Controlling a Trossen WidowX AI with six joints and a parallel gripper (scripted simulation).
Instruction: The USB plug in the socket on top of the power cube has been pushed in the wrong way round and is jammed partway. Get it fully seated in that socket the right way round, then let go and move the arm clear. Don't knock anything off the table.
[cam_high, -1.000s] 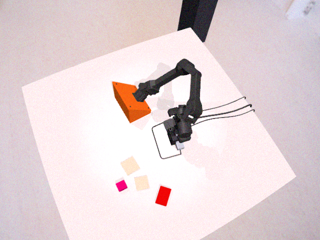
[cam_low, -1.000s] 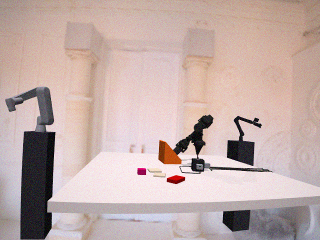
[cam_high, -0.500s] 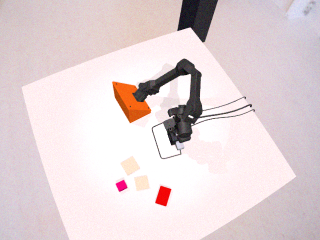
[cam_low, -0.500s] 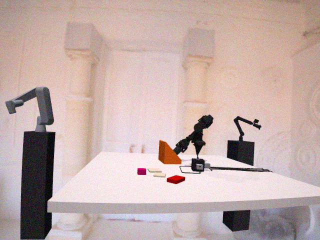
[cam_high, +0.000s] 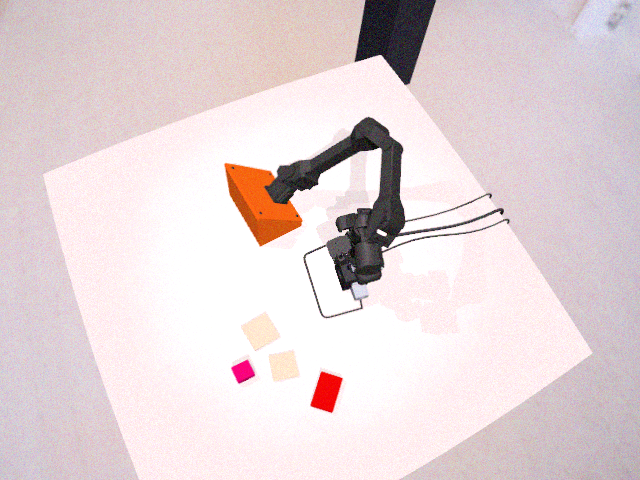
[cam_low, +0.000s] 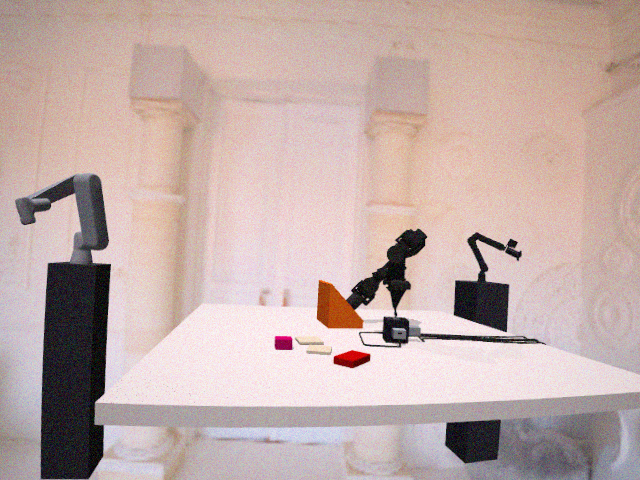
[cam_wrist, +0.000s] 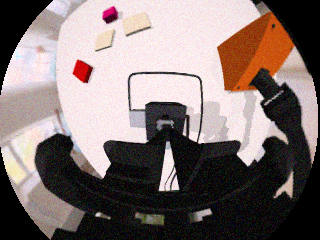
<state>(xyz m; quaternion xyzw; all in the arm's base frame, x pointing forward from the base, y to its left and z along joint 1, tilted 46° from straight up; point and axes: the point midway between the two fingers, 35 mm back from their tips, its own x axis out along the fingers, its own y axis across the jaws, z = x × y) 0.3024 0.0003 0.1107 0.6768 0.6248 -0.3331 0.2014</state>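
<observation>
The dark power cube stands on the white table below the wrist. My gripper points down at its top, with the fingertips nearly together, shut on the USB plug. A small light-grey outline shows at the top socket, right at the fingertips. The plug itself is mostly hidden by the fingers; its facing and depth cannot be told. A light-grey block sticks out of one side of the cube. In the top view the arm hides the fingertips.
A black cable loop lies around the cube, and several cables run to the table's edge. An orange wedge meets the arm's far end. A red block, a magenta cube and two beige tiles lie farther off.
</observation>
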